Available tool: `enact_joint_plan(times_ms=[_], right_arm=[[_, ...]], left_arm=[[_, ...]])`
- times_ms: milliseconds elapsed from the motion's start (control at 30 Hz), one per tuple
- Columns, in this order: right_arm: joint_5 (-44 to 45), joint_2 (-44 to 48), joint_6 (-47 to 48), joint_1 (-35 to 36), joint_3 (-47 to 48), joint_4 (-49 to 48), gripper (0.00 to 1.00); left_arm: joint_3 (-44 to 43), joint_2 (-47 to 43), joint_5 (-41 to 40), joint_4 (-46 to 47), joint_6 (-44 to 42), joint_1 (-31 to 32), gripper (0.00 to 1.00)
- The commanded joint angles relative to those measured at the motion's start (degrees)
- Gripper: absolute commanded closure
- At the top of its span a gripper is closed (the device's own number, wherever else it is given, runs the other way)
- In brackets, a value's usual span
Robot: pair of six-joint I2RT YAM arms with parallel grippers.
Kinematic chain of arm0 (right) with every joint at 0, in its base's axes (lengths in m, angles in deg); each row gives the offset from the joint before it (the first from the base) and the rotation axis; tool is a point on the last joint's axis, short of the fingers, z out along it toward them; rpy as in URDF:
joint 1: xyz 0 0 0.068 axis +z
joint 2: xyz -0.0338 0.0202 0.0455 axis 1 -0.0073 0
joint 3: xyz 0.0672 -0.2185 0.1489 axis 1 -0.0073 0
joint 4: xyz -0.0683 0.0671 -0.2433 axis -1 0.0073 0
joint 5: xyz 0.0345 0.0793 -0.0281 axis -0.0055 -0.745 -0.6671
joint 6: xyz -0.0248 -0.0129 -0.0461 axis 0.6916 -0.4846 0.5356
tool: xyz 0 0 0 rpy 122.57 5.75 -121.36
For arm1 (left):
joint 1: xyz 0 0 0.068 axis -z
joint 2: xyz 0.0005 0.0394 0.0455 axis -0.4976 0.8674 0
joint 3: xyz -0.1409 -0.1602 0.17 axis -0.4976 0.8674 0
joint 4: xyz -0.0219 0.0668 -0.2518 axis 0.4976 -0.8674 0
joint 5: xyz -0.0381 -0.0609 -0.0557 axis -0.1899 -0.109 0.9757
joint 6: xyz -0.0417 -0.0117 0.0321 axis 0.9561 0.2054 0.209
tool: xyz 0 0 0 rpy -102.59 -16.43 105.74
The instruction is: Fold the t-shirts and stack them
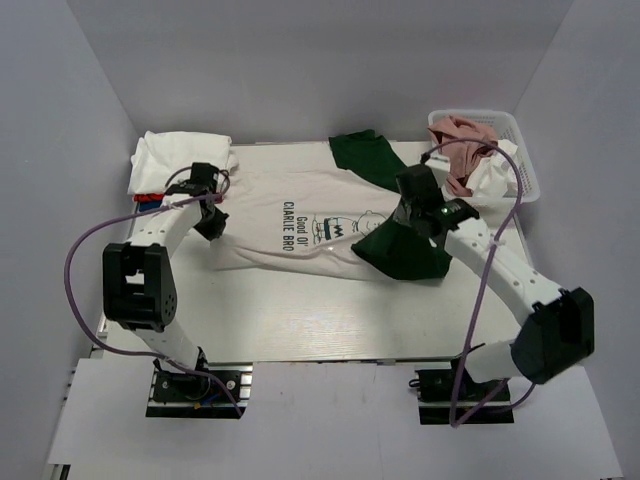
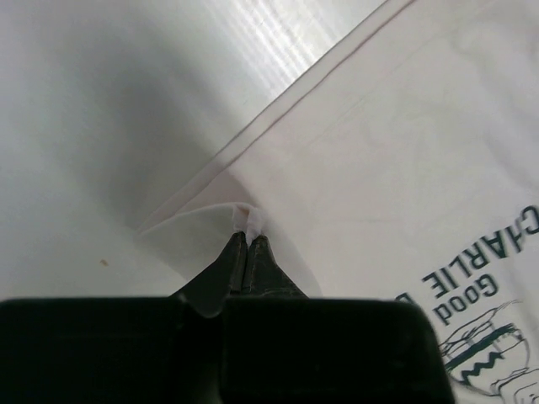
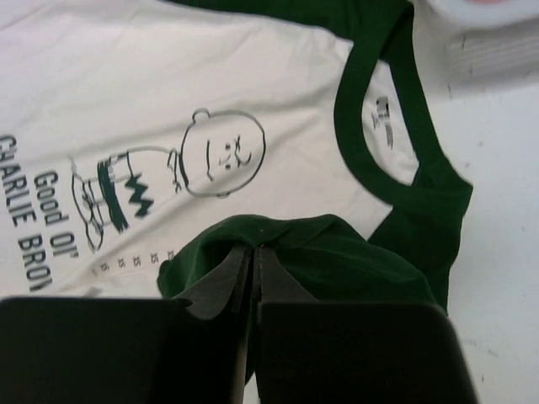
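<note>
Done: I judge one folded pile (image 1: 180, 160) finished, at the far left of the table (image 1: 330, 310).
Left: Charlie Brown tee (image 1: 310, 225) lies spread mid-table, unfolded; a pink tee (image 1: 465, 135) and others wait in the basket (image 1: 527, 170).
Left end effector (image 2: 248, 240): closed, pinching the Charlie Brown tee's hem corner.
Right end effector (image 3: 253, 252): closed, pinching its green sleeve.

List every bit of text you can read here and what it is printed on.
"Good Ol'": chest of the cartoon t-shirt, beside the drawing.
"CHARLIE BRO": next line of the same print; the rest is out of sight.
Neck label inside the green collar: print too small to read.
Tiny row of marks by the cartoon: unreadable.
</note>
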Motion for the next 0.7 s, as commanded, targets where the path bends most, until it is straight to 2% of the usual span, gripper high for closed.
enact_joint_plan(times_ms=[0,233,333,367,433,533,600,633,667], right_arm=[[-3.5,-4.1,4.4,-3.1,4.9,-5.1,1.00],[-9.7,-16.1,10.2,-8.3,16.1,-6.0,1.00],[-11.2,-25.2,11.9,-10.8,21.2,-5.4,1.00],[-12.5,-27.1,12.0,-11.4,26.8,-4.2,1.00],[-14.1,-35.4,12.7,-13.0,31.5,-2.0,1.00],[-15.8,-45.5,14.4,-14.4,46.3,0.3,1.00],[-19.1,-50.2,17.1,-15.2,54.0,1.5,1.00],[-19.8,-52.1,19.8,-15.5,55.0,0.5,0.97],[-23.3,-52.5,22.7,-15.4,55.2,-1.5,0.89]], left_arm=[[-4.7,1.8,-1.3,0.0,-0.9,-1.5,1.00],[-11.7,10.3,-0.2,1.5,-2.2,-2.8,1.00],[-14.1,12.9,0.3,3.3,-3.3,-3.3,1.00],[-15.8,14.9,0.3,3.3,-3.3,-3.3,1.00],[-17.3,16.9,0.3,3.8,-3.3,-3.8,0.99],[-19.3,18.9,1.6,4.4,-5.0,-3.8,0.99],[-20.0,19.6,3.7,5.9,-6.7,-3.8,0.86],[-20.6,19.6,3.7,5.9,-7.4,-3.8,0.60],[-20.6,20.2,4.3,5.9,-8.7,-3.8,0.43]])
